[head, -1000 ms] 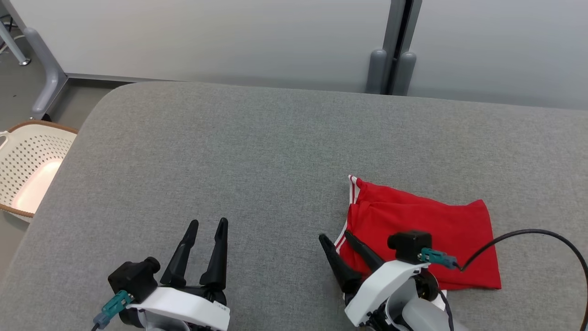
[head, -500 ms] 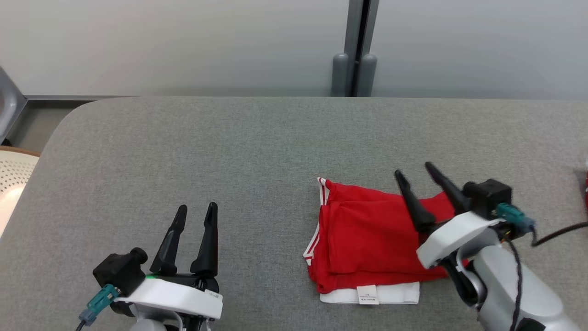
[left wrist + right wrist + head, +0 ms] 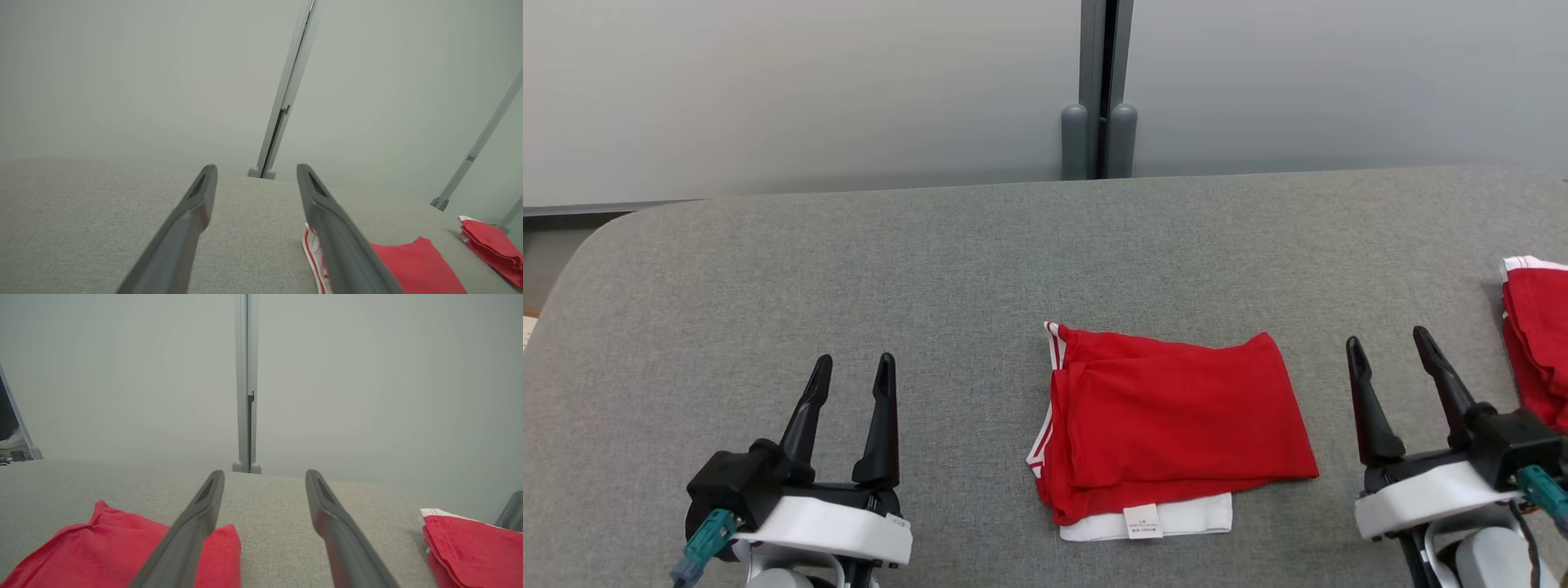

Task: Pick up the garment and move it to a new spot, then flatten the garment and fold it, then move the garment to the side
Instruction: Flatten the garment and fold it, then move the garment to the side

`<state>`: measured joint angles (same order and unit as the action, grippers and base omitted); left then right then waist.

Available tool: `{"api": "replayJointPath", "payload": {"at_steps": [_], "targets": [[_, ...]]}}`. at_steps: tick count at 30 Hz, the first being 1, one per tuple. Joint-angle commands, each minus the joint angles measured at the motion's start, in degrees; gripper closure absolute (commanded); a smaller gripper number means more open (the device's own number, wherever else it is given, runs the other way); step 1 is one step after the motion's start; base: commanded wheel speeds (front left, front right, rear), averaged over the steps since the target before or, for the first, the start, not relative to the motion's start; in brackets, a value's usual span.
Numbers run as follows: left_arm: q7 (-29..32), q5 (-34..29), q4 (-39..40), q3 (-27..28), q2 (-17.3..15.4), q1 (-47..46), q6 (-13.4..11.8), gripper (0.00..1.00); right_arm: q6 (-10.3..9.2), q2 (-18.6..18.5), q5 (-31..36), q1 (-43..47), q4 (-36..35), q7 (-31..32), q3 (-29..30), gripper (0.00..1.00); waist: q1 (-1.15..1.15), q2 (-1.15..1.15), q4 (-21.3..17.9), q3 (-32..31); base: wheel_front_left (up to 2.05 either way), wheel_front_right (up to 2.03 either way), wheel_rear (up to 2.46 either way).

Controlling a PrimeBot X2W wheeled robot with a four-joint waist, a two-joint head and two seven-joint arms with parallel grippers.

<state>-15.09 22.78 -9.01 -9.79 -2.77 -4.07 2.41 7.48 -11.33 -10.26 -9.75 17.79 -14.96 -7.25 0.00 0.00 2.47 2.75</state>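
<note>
**Both pincers released, folded red garment lying between them**

The left pincer (image 3: 855,359) is over the near-left part of the grey fabric-covered surface (image 3: 931,261). Its two dark fingers are spread apart and hold nothing, and its own wrist view shows bare grey cloth between them. The right pincer (image 3: 1387,336) is likewise released over the near-right part, fingers parted, empty, and pointing toward the far edge.

Between the two, close to the near edge and about midway along it, lies the folded red garment (image 3: 1176,412). It is a flat, roughly rectangular packet, clear of both pincers. White stripe trim (image 3: 1054,351) runs down its left side. A white layer (image 3: 1201,516) sticks out from under it on the near side, with a small white label (image 3: 1142,521) on it.

Just past the right pincer, at the right edge of the surface, lies a second red garment (image 3: 1539,343) with a white border. It is layered, and the head view cuts it off.

Beyond the far edge, pale wall panels (image 3: 809,90) meet at a grey post (image 3: 1098,98).
</note>
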Motion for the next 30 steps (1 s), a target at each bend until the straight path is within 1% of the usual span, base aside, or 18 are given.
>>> {"api": "replayJointPath", "payload": {"at_steps": [1,3,8,18,23,30], "targets": [[-0.06,-0.31,0.20,0.30,-0.26,0.29,-0.27,0.00,0.01,0.52,0.39,0.55,-0.43,-0.29,0.11,0.00,0.00,0.00,-0.13,0.04,0.00,0.00,0.00],[-0.06,-1.14,0.43,0.42,-0.24,0.63,-0.89,0.00,0.01,1.56,2.14,2.03,-1.47,-0.29,1.38,0.00,0.00,0.00,-0.38,0.03,0.00,0.00,0.00],[-0.06,-1.54,0.22,0.25,-0.25,1.43,-0.99,0.00,0.00,3.73,3.90,3.90,-2.36,-0.29,2.48,0.00,0.00,0.00,-0.62,-0.19,0.00,0.00,0.00],[-0.06,-1.60,-0.71,-0.67,-0.26,1.50,-0.60,0.00,0.00,4.85,3.80,3.69,-1.37,-0.29,3.84,0.00,0.00,0.00,0.45,0.15,0.00,0.00,0.00],[-0.06,-1.70,-1.60,-1.27,-0.25,0.30,-0.47,0.00,0.00,5.14,2.32,2.14,1.82,-0.30,4.22,0.00,0.00,0.00,1.15,2.02,0.00,0.00,0.00],[-0.06,-1.28,-1.92,-2.82,-0.25,-1.79,0.02,0.00,0.00,5.76,-2.68,-2.34,10.00,0.59,4.75,0.00,0.00,0.00,2.49,6.23,0.00,0.00,0.00]]}}
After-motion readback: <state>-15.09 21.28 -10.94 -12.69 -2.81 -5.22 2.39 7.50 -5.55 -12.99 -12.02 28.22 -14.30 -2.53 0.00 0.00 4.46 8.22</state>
